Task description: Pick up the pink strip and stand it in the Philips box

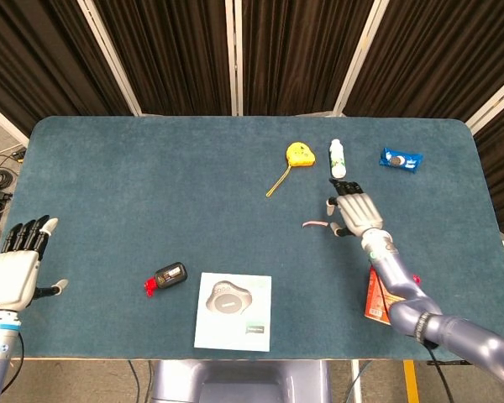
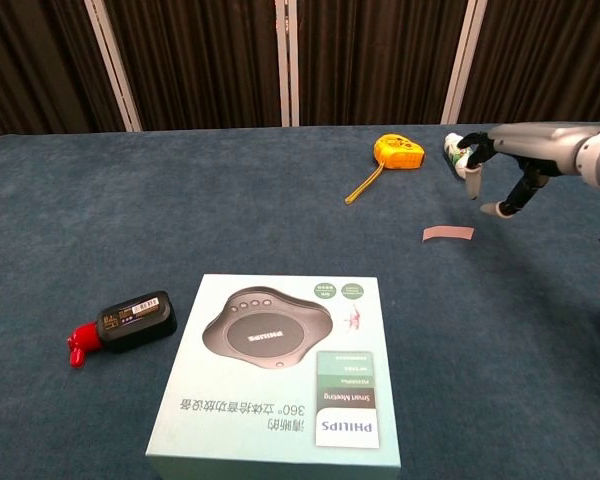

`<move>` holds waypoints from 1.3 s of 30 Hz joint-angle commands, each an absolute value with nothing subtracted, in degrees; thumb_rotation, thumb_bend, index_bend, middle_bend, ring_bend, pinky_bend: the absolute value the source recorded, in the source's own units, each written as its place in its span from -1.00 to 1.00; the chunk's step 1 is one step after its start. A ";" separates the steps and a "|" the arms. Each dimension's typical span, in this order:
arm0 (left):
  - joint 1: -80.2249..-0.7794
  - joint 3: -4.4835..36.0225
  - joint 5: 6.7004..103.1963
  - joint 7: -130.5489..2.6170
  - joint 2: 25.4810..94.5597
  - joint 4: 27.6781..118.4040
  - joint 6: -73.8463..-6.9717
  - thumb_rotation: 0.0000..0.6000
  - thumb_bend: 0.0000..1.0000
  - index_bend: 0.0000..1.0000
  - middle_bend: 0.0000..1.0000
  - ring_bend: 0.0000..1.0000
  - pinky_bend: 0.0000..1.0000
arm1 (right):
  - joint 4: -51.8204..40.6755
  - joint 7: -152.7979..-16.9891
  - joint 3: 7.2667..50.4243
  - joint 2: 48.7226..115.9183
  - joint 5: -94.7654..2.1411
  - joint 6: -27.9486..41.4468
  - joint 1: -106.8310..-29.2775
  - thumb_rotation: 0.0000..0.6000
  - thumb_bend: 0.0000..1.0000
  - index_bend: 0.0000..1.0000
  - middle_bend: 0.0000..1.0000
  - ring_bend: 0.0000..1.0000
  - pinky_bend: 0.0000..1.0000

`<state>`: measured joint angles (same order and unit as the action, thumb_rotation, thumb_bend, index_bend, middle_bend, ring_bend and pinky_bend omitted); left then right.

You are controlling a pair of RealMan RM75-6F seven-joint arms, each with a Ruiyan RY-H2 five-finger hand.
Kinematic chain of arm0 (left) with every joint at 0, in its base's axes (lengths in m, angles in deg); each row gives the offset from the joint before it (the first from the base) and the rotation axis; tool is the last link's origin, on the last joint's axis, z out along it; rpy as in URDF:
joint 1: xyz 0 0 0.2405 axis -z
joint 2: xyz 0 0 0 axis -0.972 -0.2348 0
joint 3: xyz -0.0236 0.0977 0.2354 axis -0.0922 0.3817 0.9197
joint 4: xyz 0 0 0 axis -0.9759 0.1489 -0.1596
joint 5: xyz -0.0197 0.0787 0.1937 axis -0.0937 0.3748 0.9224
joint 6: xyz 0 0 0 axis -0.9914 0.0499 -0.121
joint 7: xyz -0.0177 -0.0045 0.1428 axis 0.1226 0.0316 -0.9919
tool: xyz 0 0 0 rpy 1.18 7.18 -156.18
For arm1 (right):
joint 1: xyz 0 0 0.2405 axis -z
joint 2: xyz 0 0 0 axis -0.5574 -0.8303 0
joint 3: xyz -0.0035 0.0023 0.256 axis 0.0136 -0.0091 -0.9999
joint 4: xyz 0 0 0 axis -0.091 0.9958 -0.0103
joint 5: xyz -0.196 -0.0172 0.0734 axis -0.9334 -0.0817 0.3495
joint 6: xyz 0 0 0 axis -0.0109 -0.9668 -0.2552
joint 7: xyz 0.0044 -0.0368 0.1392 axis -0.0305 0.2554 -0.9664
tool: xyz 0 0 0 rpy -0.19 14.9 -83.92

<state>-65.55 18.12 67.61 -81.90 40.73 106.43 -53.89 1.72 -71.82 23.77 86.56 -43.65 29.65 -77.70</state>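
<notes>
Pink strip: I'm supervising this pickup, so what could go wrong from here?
The pink strip stands on its long edge on the cloth-covered table, and the right hand, poised open above it, may fail to pinch it. The Philips box lies flat and closed, leaving nowhere obvious to stand it.

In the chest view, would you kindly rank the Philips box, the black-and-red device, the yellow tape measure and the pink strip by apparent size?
1. Pale green Philips box, nearest the camera.
2. Black-and-red device.
3. Yellow tape measure.
4. Pink strip.
</notes>
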 commanded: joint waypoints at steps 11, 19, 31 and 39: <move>-64.32 17.87 65.01 -82.41 41.50 105.23 -52.40 1.00 -1.00 -1.00 -1.00 -1.00 -1.00 | 10.42 -70.81 26.12 92.72 -42.84 32.04 -81.02 1.00 -0.42 0.02 -1.00 -1.00 -1.00; -64.05 18.07 64.98 -82.27 41.43 105.24 -52.46 1.00 -1.00 -1.00 -1.00 -1.00 -1.00 | 13.59 -71.38 26.59 94.42 -42.95 32.22 -81.45 1.00 -0.42 0.03 -1.00 -1.00 -1.00; -63.48 17.95 63.81 -82.08 41.56 104.31 -51.95 1.00 -1.00 -1.00 -1.00 -1.00 -1.00 | 18.12 -72.53 26.98 97.29 -43.78 33.23 -82.37 1.00 -0.29 0.15 -1.00 -1.00 -1.00; -63.04 18.01 63.30 -82.35 41.84 104.01 -51.53 1.00 -1.00 -1.00 -1.00 -1.00 -1.00 | 17.40 -74.05 26.93 96.67 -45.31 32.51 -82.21 1.00 -0.14 0.34 -1.00 -1.00 -1.00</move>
<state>-63.05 18.01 63.30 -82.34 41.83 104.02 -51.54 18.18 -73.58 26.99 97.17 -44.75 32.97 -82.33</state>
